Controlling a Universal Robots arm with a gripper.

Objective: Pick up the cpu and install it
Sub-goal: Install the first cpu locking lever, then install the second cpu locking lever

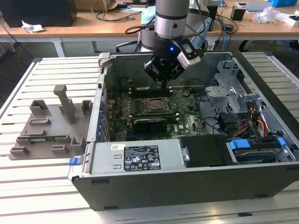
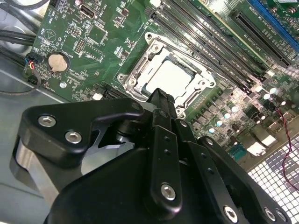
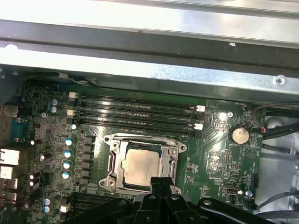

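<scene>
The cpu (image 3: 142,165), a silver-grey square chip, lies flat inside the metal-framed socket (image 3: 114,161) on the green motherboard. In the second wrist view the cpu (image 2: 170,77) is just past my fingertips. My gripper (image 3: 162,180) hangs a little above the socket's edge with its black fingers pressed together and nothing between them. The second wrist view has the gripper (image 2: 161,93) over the socket frame (image 2: 133,77). In the exterior view the gripper (image 1: 163,84) hovers inside the open computer case (image 1: 187,186), above the socket (image 1: 156,105).
A grey plastic slotted holder block (image 1: 51,126) sits on the slatted table at the exterior view's left. Memory slots (image 3: 135,112) and the case wall (image 3: 154,74) lie beside the socket. A drive cage (image 1: 229,88) and cables (image 1: 254,119) fill the case's right side.
</scene>
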